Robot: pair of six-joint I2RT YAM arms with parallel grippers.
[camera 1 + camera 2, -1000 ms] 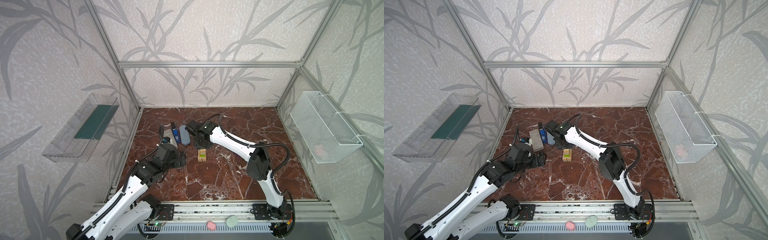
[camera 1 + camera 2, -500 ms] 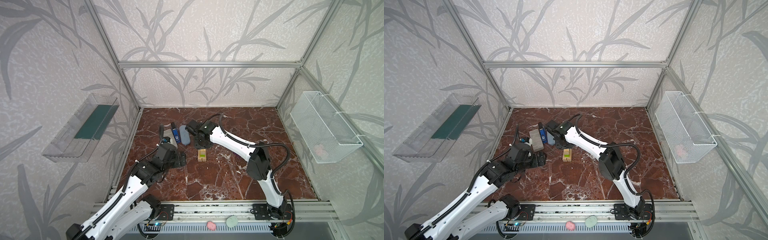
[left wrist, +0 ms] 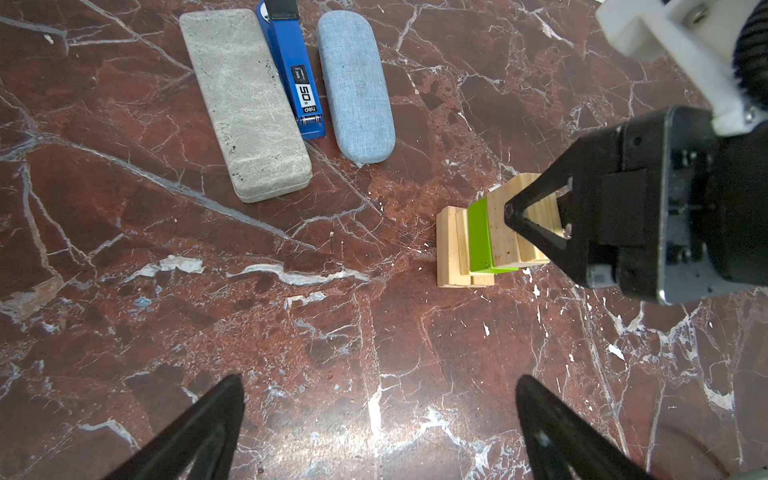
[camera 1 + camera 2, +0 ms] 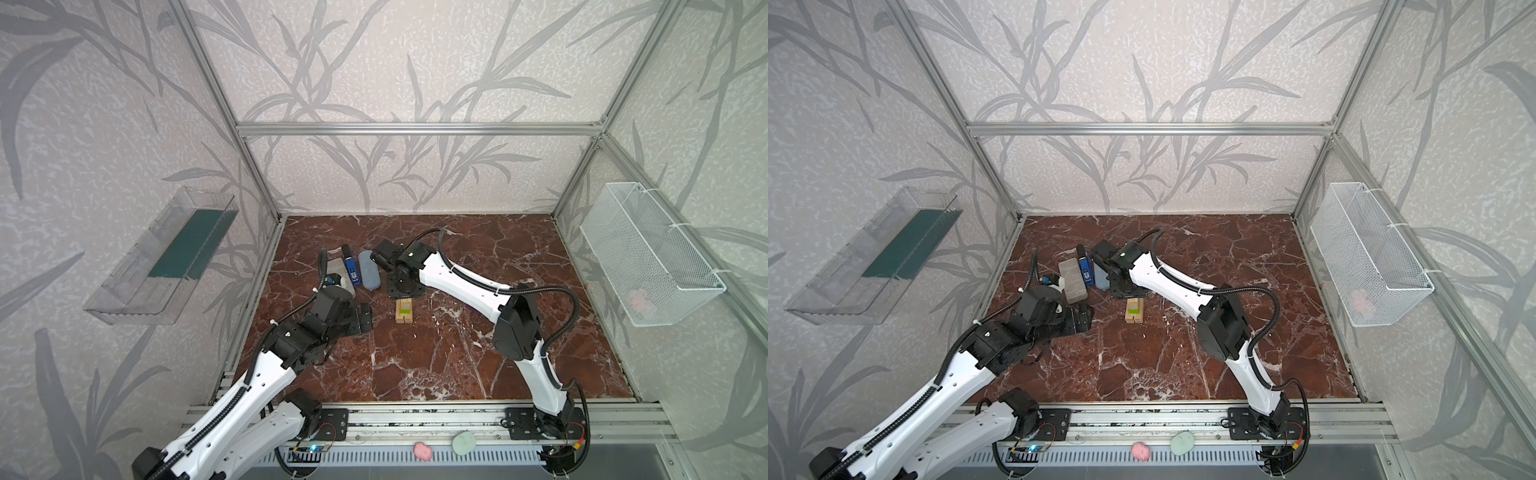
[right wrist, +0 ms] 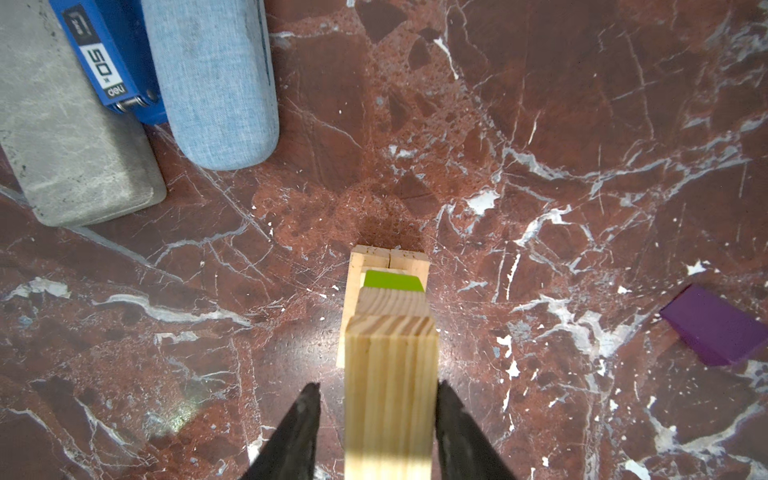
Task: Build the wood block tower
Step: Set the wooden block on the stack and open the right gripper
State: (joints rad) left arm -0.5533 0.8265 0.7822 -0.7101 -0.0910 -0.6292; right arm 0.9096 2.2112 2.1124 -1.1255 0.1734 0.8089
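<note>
The tower (image 4: 404,311) (image 4: 1134,311) stands mid-floor: tan wood blocks (image 3: 451,249) in layers with a lime-green block (image 3: 478,237) (image 5: 390,280) near its top. A tan block (image 5: 390,374) lies on top, above the green one. My right gripper (image 5: 376,388) (image 4: 403,286) hangs over the tower, its jaws either side of that top block, with a visible gap on one side, so it is open. A purple block (image 5: 715,324) lies flat on the floor, apart from the tower. My left gripper (image 3: 378,382) (image 4: 365,318) is wide open over bare floor, left of the tower.
A grey case (image 3: 245,104), a blue stapler (image 3: 295,83) and a blue fabric case (image 3: 355,83) lie side by side behind and left of the tower. A white wire basket (image 4: 648,257) hangs on the right wall. A clear shelf (image 4: 162,257) hangs on the left wall.
The right gripper's jaws have spread apart around the top tan block. Both arms stay almost where they were.
</note>
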